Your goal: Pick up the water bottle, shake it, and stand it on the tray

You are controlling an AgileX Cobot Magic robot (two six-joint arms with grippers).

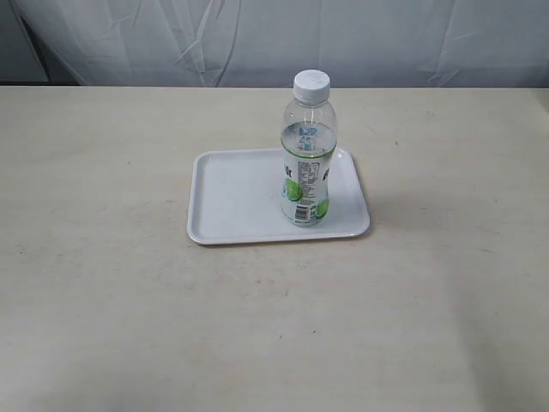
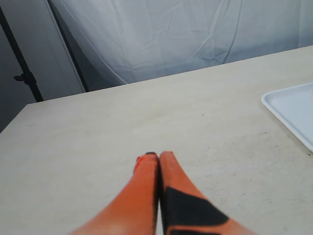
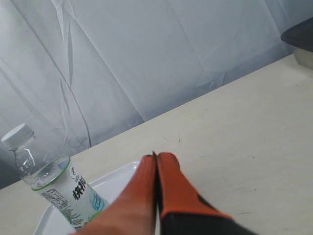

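The water bottle [image 1: 307, 154], clear with a white cap and green-and-white label, stands upright on the right part of the white tray [image 1: 232, 202]. Neither arm shows in the exterior view. In the left wrist view my left gripper [image 2: 158, 155] is shut, its orange fingers pressed together above bare table, with a corner of the tray [image 2: 293, 110] off to one side. In the right wrist view my right gripper [image 3: 156, 155] is also shut and holds nothing; the bottle [image 3: 54, 188] and the tray [image 3: 115, 188] lie beyond and beside it, apart from the fingers.
A beige table [image 1: 103, 300] carries the tray near its middle. A white curtain [image 1: 274, 39] hangs along the far edge. A dark stand [image 2: 22, 73] rises beside the curtain in the left wrist view. A dark rounded object [image 3: 299, 41] sits at the table's edge in the right wrist view.
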